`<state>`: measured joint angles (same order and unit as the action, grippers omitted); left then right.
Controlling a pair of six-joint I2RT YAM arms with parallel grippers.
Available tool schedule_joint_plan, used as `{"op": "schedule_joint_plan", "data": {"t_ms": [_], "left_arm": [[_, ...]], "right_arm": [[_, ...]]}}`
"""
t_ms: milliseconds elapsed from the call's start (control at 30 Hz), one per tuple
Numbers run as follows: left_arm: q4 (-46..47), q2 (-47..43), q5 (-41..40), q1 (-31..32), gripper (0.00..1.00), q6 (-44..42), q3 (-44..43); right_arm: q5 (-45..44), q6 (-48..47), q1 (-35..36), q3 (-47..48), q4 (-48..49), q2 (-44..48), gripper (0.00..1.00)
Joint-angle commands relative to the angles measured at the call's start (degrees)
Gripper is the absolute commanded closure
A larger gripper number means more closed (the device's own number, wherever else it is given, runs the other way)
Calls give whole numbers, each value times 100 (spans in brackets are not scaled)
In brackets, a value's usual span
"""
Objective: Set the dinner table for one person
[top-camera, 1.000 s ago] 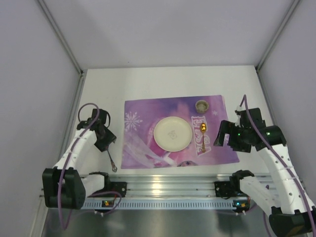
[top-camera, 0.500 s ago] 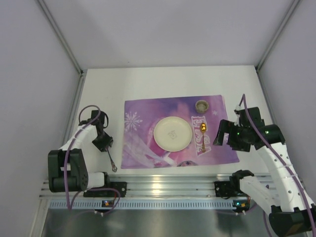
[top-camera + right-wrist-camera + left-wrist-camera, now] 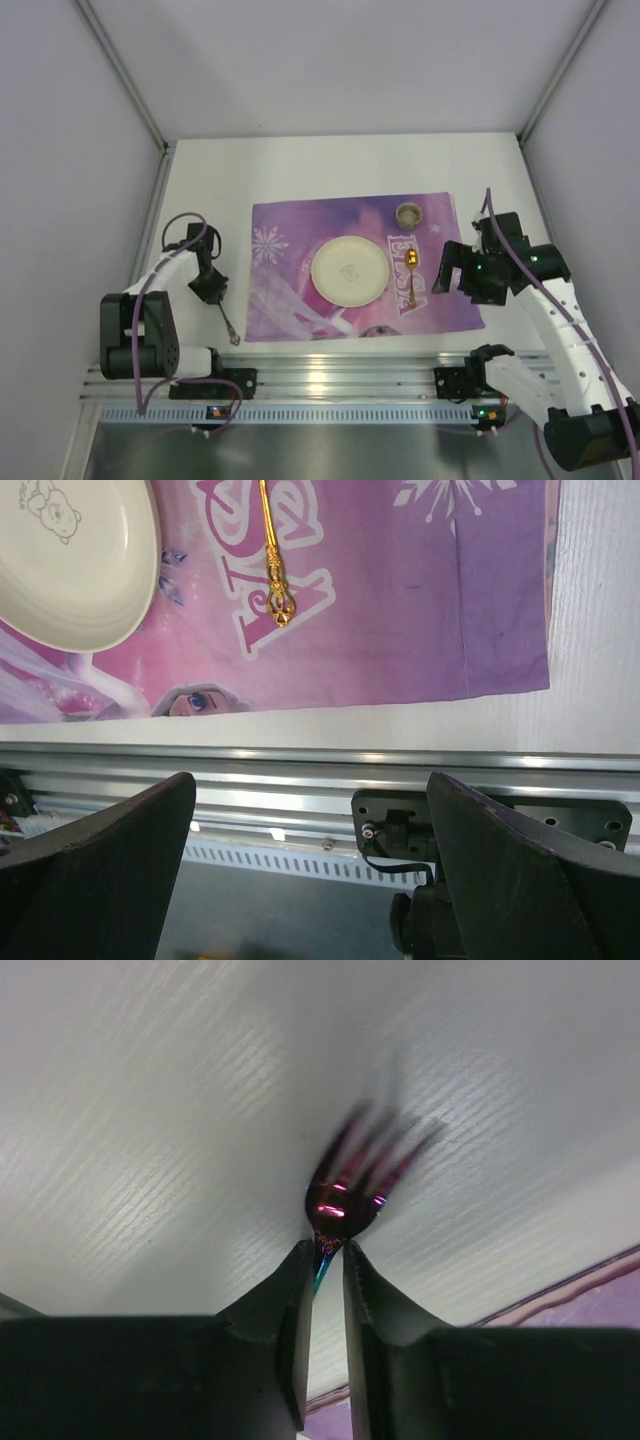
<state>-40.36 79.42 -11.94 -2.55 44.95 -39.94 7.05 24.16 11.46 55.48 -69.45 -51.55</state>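
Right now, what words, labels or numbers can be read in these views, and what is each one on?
"ELSA": large pink letters on the purple placemat, right of the plate, with the gold spoon lying across them.
Plate: a small bear drawing; any writing is too small to read.
No other text is legible.

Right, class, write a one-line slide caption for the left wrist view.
Left pincer clamped on an iridescent fork over the white dinner table, purple placemat edge at lower right.
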Motion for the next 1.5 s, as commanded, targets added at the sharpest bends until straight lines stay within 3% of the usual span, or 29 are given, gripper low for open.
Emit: {"op": "schedule_joint_plan", "data": {"t_ms": [0,167,300,567,767,900,1100,1467], "left_arm": [[923,583,-273,-35,81,58,338],[898,970,-378,-35,100,-65,5],[653,1085,-572,-35,100,-320,-495],[-340,619,-432,192,100,-1005,-2314],[-464,1040,-62,1439,100,-1392,-3291],[-385,1830,35,2388,100,-1787,-3651],[-482,2780,-133,2838,100,-2024,-4012],[-525,3176,-475,3488,100,-2464,-3933]], "right_arm": [[-142,-17,23,50,239,-74,0],[-204,-17,14,77,239,-162,0],[-221,-8,14,112,248,-206,0],[-248,71,23,112,379,-189,0],[-160,97,23,41,485,-233,0],[-186,62,14,103,459,-215,0],[-283,36,14,138,309,-145,0],[-318,53,14,50,265,-65,0]]}}
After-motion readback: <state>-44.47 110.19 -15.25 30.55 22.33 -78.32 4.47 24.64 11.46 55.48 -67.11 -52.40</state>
